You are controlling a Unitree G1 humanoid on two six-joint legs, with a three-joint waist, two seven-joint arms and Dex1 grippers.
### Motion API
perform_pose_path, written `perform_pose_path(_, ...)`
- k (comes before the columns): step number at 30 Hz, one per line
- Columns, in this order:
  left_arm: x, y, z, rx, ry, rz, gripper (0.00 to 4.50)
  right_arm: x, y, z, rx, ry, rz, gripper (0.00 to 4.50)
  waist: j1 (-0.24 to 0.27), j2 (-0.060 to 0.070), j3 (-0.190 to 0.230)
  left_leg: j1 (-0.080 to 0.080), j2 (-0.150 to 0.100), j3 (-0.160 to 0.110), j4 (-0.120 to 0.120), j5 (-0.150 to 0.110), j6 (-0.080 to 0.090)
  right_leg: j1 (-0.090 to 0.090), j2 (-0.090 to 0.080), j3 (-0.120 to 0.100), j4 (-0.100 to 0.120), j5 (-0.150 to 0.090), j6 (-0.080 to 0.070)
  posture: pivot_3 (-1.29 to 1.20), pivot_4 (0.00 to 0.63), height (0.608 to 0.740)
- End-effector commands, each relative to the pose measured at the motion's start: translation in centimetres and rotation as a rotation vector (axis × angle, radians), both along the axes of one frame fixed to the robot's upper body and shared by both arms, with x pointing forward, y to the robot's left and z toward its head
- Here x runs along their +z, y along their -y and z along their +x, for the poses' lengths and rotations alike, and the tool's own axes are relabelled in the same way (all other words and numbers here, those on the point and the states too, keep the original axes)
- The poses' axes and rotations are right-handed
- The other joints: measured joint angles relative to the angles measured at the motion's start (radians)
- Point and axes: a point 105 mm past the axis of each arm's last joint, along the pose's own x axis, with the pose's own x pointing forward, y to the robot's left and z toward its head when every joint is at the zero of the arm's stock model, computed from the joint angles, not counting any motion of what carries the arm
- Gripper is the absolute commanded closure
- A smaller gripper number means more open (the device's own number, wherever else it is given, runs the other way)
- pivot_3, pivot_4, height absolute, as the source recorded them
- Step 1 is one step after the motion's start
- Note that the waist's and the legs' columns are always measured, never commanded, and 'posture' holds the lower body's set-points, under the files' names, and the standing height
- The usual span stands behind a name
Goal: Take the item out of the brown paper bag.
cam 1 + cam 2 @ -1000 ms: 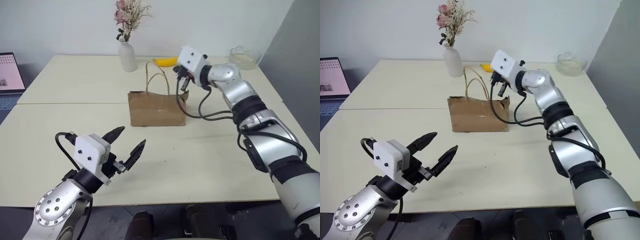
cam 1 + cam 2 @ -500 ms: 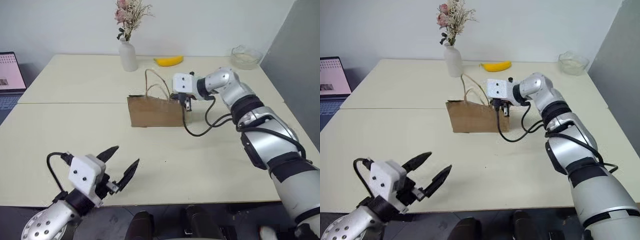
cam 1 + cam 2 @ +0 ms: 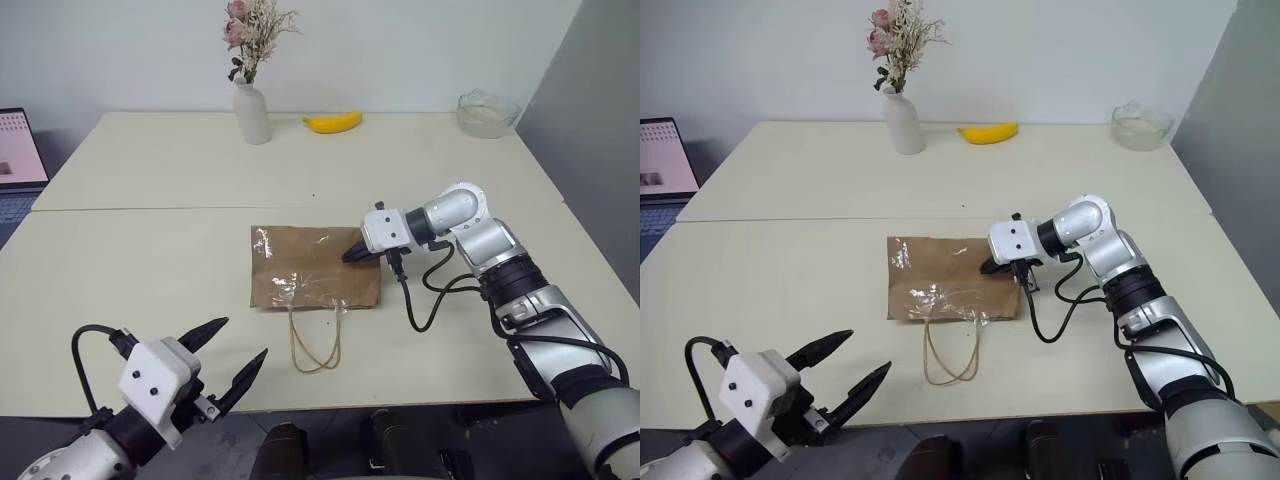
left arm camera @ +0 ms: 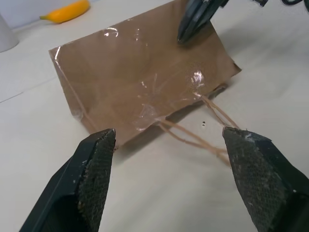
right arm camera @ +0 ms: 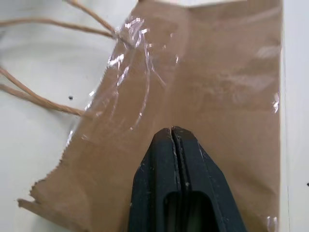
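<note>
Brown paper bag lying flat on the table, pressed at one edge by the right hand

The brown paper bag (image 3: 315, 268) is laid on its side on the table (image 3: 150, 270), its loop handles (image 3: 317, 345) trailing toward the near edge. The right hand (image 3: 350, 254) is clenched shut, fingertips set on the bag's right edge. The left hand (image 3: 228, 358) is held released, fingers spread, near the table's front edge, well apart from the bag. The item cannot be made out.

brown paper bag (image 3: 315, 266) flat on table
</note>
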Motion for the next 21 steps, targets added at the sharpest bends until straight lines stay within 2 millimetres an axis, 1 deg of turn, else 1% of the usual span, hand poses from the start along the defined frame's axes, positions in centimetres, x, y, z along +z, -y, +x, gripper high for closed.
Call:
perform_pose_path(1, 1.2, -1.5, 1.0, 0.007, 0.091, 0.097, 0.79, 3.6, -0.2, -1.1, 0.008, 0.015, 0.147, 4.47, 0.001, 0.001, 0.000, 0.000, 0.000, 0.000, 0.000, 0.000, 0.000, 0.000, 0.000, 0.000, 0.000, 0.000, 0.000, 0.00, 0.150, 0.740)
perform_pose_path(2, 1.7, -2.0, 2.0, -0.009, 0.134, 0.146, 0.62, 3.6, 0.1, -1.6, -0.007, -0.014, 0.175, 4.31, 0.004, 0.000, 0.000, 0.000, 0.000, -0.001, 0.000, 0.000, 0.000, 0.000, 0.001, -0.001, 0.000, 0.000, 0.000, 0.00, 0.150, 0.740)
perform_pose_path(3, 2.1, -2.0, 2.9, -0.053, 0.163, 0.186, 0.42, 3.4, 0.6, -2.3, -0.020, -0.050, 0.191, 4.10, 0.008, 0.000, 0.000, 0.000, 0.000, -0.002, 0.000, 0.000, 0.000, 0.001, 0.001, -0.002, 0.000, 0.000, 0.000, 0.00, 0.150, 0.740)
perform_pose_path(4, 2.2, -1.6, 3.5, -0.136, 0.188, 0.252, 0.21, 3.0, 1.1, -3.0, -0.041, -0.086, 0.203, 3.89, 0.018, -0.001, 0.000, 0.000, 0.000, -0.003, 0.000, 0.000, 0.000, 0.001, 0.001, -0.003, 0.000, -0.001, -0.001, 0.00, 0.150, 0.740)
perform_pose_path(5, 2.0, -1.2, 3.9, -0.218, 0.204, 0.311, 0.00, 2.6, 1.6, -3.8, -0.060, -0.120, 0.211, 3.55, 0.023, -0.002, -0.001, 0.000, -0.001, -0.003, 0.000, 0.000, 0.000, 0.001, 0.001, -0.005, 0.000, -0.002, -0.002, 0.00, 0.150, 0.740)
perform_pose_path(7, 1.1, -0.8, 4.5, -0.347, 0.206, 0.387, 0.00, 1.8, 2.7, -5.7, -0.091, -0.182, 0.208, 2.89, 0.032, 0.000, 0.000, -0.001, 0.000, -0.003, -0.001, 0.000, 0.000, 0.001, 0.000, -0.003, -0.001, -0.002, -0.003, 0.00, 0.150, 0.740)
perform_pose_path(8, 0.7, -0.8, 4.9, -0.407, 0.213, 0.425, 0.00, 1.6, 3.1, -6.7, -0.101, -0.209, 0.208, 2.48, 0.030, 0.001, 0.000, -0.001, -0.001, -0.001, -0.001, 0.000, 0.000, 0.000, -0.001, -0.001, -0.001, -0.003, -0.002, 0.00, 0.150, 0.740)
perform_pose_path(10, -0.4, -0.8, 6.1, -0.499, 0.220, 0.486, 0.00, 0.7, 3.8, -8.4, -0.142, -0.267, 0.200, 1.77, 0.030, 0.003, 0.002, -0.003, -0.002, 0.002, -0.001, 0.000, -0.001, -0.001, -0.003, 0.000, -0.002, -0.003, 0.000, 0.00, 0.150, 0.740)
perform_pose_path(11, -0.7, -0.7, 6.8, -0.538, 0.229, 0.510, 0.00, 0.1, 4.2, -9.1, -0.172, -0.275, 0.186, 1.42, 0.027, 0.003, 0.002, -0.004, -0.002, 0.002, -0.001, 0.000, -0.001, -0.002, -0.003, 0.000, -0.003, 0.000, 0.004, 0.00, 0.150, 0.740)
perform_pose_path(13, -1.0, 0.0, 7.9, -0.608, 0.267, 0.542, 0.00, -0.8, 4.8, -10.0, -0.222, -0.287, 0.167, 0.70, 0.028, 0.002, 0.001, -0.004, -0.001, 0.002, -0.001, 0.000, -0.001, -0.002, -0.003, -0.001, -0.003, 0.000, 0.004, 0.00, 0.150, 0.740)
perform_pose_path(16, -1.1, 1.4, 9.8, -0.678, 0.328, 0.557, 0.00, -1.5, 5.3, -10.9, -0.288, -0.311, 0.173, 0.70, 0.028, 0.002, 0.002, -0.004, -0.001, 0.002, -0.001, 0.000, -0.001, -0.002, -0.002, -0.001, -0.003, 0.000, 0.005, 0.00, 0.150, 0.740)
perform_pose_path(18, -1.3, 2.2, 10.4, -0.722, 0.357, 0.567, 0.00, -1.9, 5.7, -11.1, -0.325, -0.311, 0.170, 0.70, 0.025, 0.002, 0.002, -0.004, -0.001, 0.003, -0.001, 0.000, -0.001, -0.002, -0.001, -0.002, -0.002, 0.000, 0.005, 0.00, 0.150, 0.740)
perform_pose_path(21, -2.4, 3.5, 10.9, -0.815, 0.378, 0.588, 0.00, -2.0, 6.1, -11.3, -0.382, -0.308, 0.174, 0.70, 0.024, 0.001, 0.001, -0.004, -0.001, 0.003, -0.001, 0.000, -0.001, -0.002, -0.001, -0.001, -0.002, 0.002, 0.009, 0.00, 0.150, 0.740)
